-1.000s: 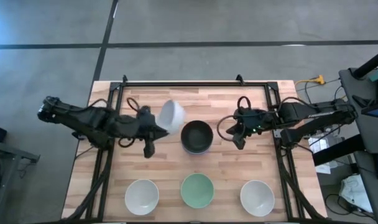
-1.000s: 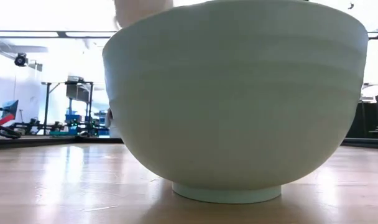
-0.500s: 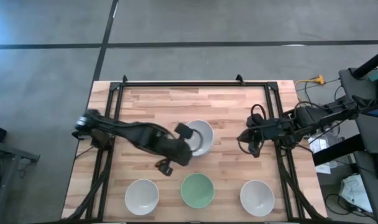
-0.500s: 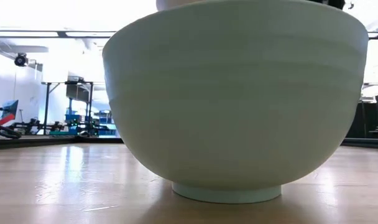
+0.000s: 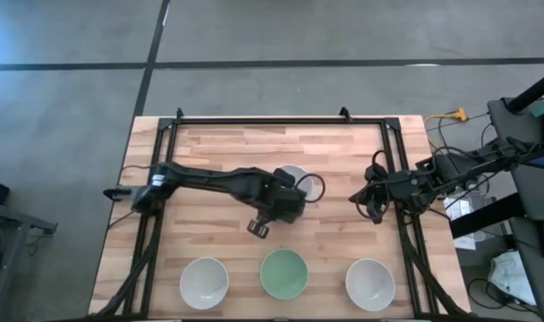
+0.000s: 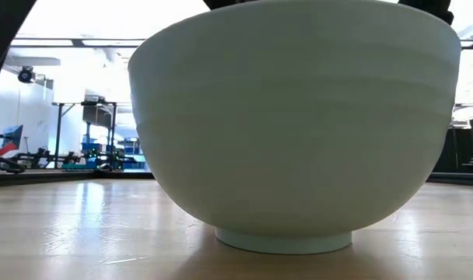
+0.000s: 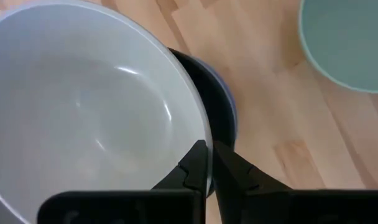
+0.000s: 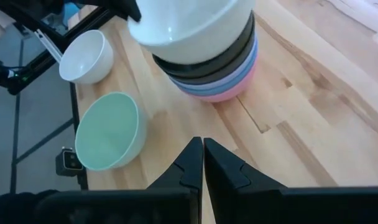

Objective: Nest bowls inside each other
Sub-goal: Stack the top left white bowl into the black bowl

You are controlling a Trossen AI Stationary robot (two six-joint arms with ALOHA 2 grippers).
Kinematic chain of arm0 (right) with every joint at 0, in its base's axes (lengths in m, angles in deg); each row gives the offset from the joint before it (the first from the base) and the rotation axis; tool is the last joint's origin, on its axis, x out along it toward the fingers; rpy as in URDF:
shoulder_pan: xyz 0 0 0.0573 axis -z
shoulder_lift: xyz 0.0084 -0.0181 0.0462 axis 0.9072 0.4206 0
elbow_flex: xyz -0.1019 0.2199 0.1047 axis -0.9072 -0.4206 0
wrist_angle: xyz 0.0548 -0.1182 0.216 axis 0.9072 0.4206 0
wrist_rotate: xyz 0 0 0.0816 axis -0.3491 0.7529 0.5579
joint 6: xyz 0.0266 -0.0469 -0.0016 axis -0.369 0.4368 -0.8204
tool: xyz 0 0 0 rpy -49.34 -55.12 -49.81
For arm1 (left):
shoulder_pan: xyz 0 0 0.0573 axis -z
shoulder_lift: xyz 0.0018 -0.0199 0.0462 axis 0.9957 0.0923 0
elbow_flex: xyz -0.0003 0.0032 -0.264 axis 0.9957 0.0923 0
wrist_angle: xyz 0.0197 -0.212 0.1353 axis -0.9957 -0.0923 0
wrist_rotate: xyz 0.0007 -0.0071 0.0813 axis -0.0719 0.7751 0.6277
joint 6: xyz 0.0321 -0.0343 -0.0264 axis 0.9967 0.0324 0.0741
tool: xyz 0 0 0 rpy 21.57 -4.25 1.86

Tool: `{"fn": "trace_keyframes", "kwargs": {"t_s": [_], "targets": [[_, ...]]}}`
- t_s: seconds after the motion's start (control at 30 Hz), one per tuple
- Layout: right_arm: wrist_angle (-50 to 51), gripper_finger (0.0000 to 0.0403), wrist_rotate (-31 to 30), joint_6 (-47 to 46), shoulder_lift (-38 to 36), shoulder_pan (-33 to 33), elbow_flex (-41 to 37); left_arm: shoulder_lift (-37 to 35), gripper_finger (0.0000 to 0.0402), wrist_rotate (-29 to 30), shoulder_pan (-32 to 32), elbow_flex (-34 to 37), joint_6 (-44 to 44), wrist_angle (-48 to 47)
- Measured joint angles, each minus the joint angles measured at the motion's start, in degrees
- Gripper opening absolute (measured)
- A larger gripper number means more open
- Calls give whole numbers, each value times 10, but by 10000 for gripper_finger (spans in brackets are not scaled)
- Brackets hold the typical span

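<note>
A white bowl (image 5: pixel 294 177) sits on top of a stack (image 8: pixel 217 78) at the table's middle: pink at the bottom, then blue, lavender and black (image 7: pixel 219 118). My left gripper (image 5: pixel 284 202) is shut on that white bowl (image 7: pixel 83 118) at its near side. My right gripper (image 8: pixel 203 155) is shut and touches nothing. It hovers to the right of the stack, near the table's right edge (image 5: pixel 370 200). In the near row, a white bowl (image 5: pixel 204 282), a mint green bowl (image 5: pixel 283 273) and another white bowl (image 5: pixel 370 284) stand on their feet. My left gripper pinches the white bowl's rim (image 7: pixel 203 144) on its near side, one finger (image 7: pixel 192 167) inside the bowl and the other (image 7: pixel 229 165) outside. The fingers come from above, slanting in from the near left. The bowl rests mouth up in the top black bowl, slightly tilted.
The mint green bowl (image 6: pixel 295 132) fills the low view and hides the stack behind it. A black frame rail (image 5: pixel 272 119) runs along the table's far edge, with more rails down both sides. Bare wood lies between the stack and the near row.
My left gripper carried the white bowl from left of the stack toward the right and down into the top black bowl, turning it mouth up. The arm swung toward the near edge. My right gripper drew back from the stack toward the table's right edge.
</note>
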Motion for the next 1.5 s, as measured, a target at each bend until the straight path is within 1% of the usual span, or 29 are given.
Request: {"fn": "trace_keyframes", "kwargs": {"t_s": [0.23,0.47,0.63,0.8,0.93,1.13,1.37,1.5], "targets": [[-3,9,0,-2,2,0,3,24,0,-19,-3,1,-1,-20],[-3,9,0,-1,2,0,5,25,0,-21,-5,1,-4,-20],[-3,9,0,-2,2,0,5,25,0,-43,-7,2,-4,-26],[-3,9,0,-4,2,0,5,26,0,-43,-9,4,-4,-37],[-7,9,0,-4,2,0,6,26,0,-30,-9,5,-5,-44],[-15,8,0,-4,2,0,5,26,0,-20,-12,15,-5,-37],[-15,9,0,-6,2,0,5,26,0,-18,-13,43,-6,-14],[-19,9,1,-6,2,-5,5,26,17,-18,-13,47,-25,-13]]}}
